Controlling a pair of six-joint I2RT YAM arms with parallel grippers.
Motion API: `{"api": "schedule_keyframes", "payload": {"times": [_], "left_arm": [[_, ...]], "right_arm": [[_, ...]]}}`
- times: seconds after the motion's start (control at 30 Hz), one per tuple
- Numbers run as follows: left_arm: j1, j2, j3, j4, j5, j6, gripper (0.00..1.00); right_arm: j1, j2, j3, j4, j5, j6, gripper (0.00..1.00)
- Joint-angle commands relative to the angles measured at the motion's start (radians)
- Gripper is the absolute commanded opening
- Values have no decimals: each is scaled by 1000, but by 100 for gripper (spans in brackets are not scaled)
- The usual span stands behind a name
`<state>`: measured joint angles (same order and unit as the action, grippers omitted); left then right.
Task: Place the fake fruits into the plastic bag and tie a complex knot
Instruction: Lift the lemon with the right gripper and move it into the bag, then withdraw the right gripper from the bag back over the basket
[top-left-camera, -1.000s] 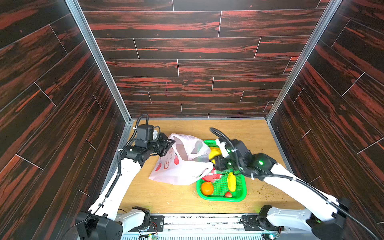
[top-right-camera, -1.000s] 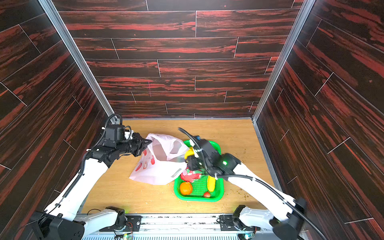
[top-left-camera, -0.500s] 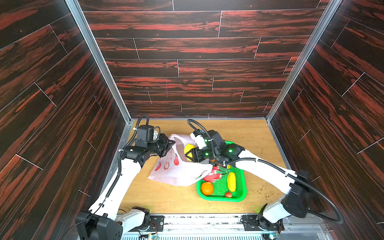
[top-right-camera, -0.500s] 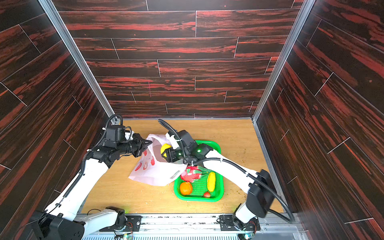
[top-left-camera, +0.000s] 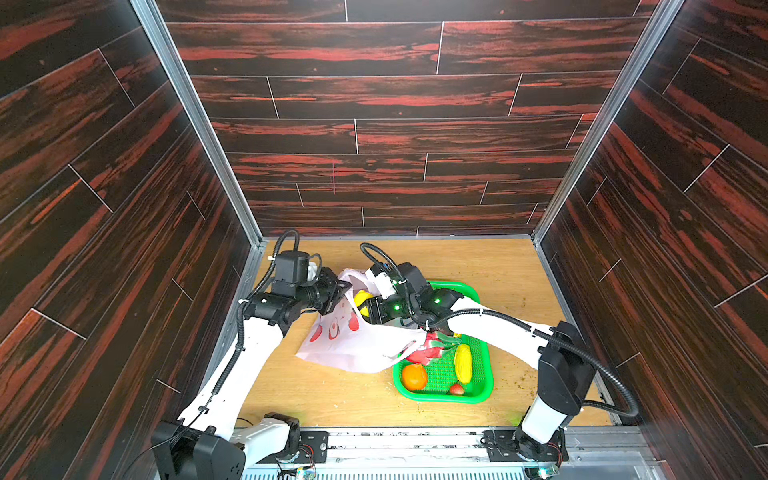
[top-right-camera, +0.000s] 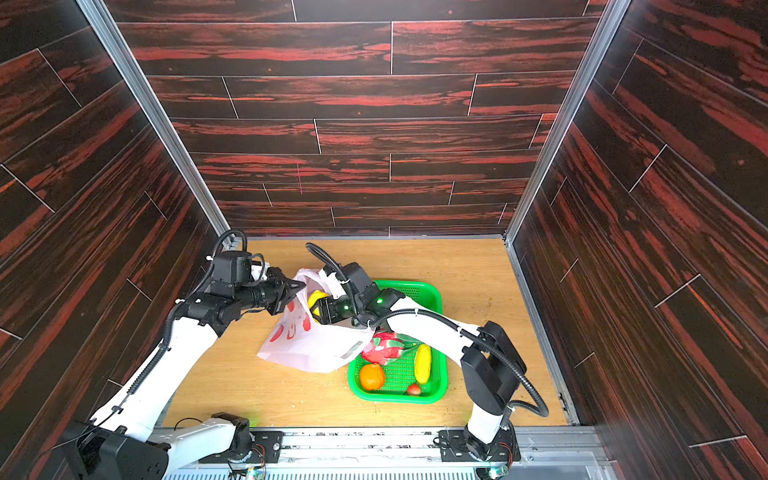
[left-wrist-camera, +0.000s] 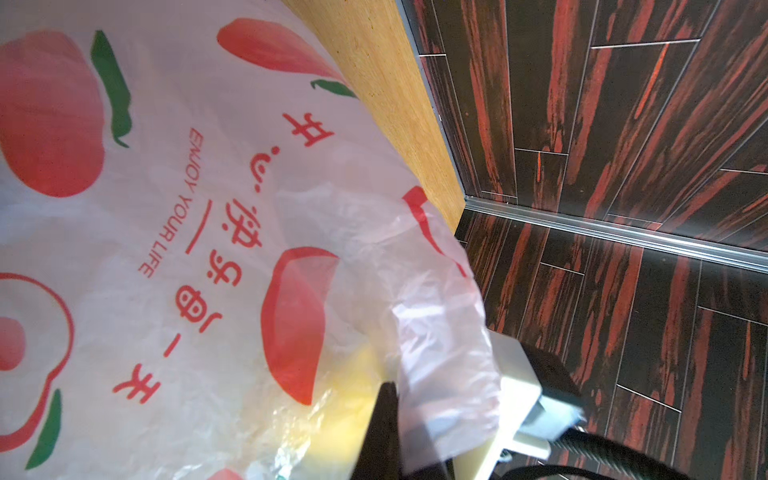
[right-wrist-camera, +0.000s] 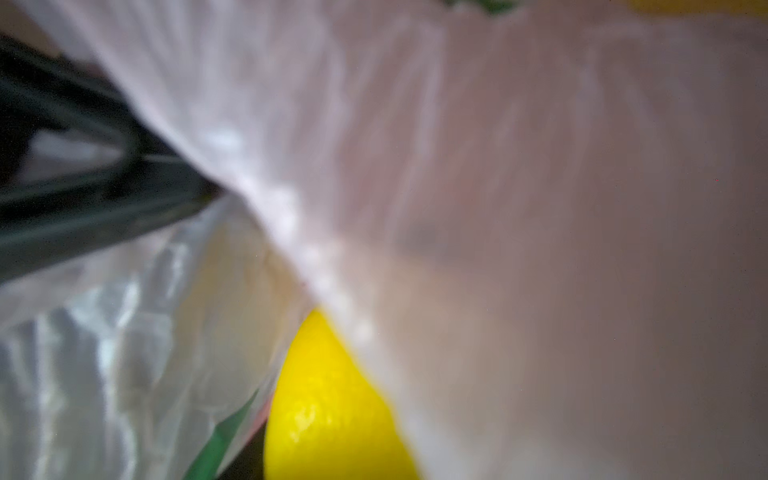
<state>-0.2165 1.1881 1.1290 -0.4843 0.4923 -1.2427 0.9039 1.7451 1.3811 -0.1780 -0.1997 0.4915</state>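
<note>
1. Since 1 second ago, the right claw (top-left-camera: 371, 308) has swung from above the green basket (top-left-camera: 444, 400) to the mouth of the plastic bag (top-left-camera: 353, 345). The yellow lemon (top-left-camera: 362, 300) has come with it, while the left arm and the bag have barely shifted.
2. In both top views the left claw (top-right-camera: 293, 291) is clenched on the bag's raised rim, at the bag's 11 o'clock edge, and holds the mouth up off the surface (top-left-camera: 332, 399).
3. The lemon sits at the tip of the right claw, just inside the mouth, near the bag's 12 o'clock. In the right wrist view it is half hidden behind blurred film, so I cannot tell whether this claw grips it or has let go.
4. The bag's body lies slack on the surface, its 4 o'clock corner draped over the basket's rim.
5. Inside the basket, the dragon fruit (top-left-camera: 430, 349) lies at 10 o'clock against the bag. The orange (top-left-camera: 414, 376) is at 7, a long yellow fruit (top-left-camera: 462, 363) at 3 and a strawberry (top-left-camera: 456, 389) at 5.
</note>
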Motion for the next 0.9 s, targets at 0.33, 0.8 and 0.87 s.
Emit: {"api": "schedule_keyframes", "payload": {"times": [0.33, 0.8, 0.87], "left_arm": [[-3, -22, -12, 18, 1, -12, 0], [-4, -22, -31, 21, -12, -13, 0], [-3, -22, -30, 23, -14, -14, 0]], "right_arm": [[7, -75, -2, -32, 68, 0, 78], [1, -362, -64, -349, 320, -28, 81], [-2, -413, -81, -387, 347, -26, 83]]}}
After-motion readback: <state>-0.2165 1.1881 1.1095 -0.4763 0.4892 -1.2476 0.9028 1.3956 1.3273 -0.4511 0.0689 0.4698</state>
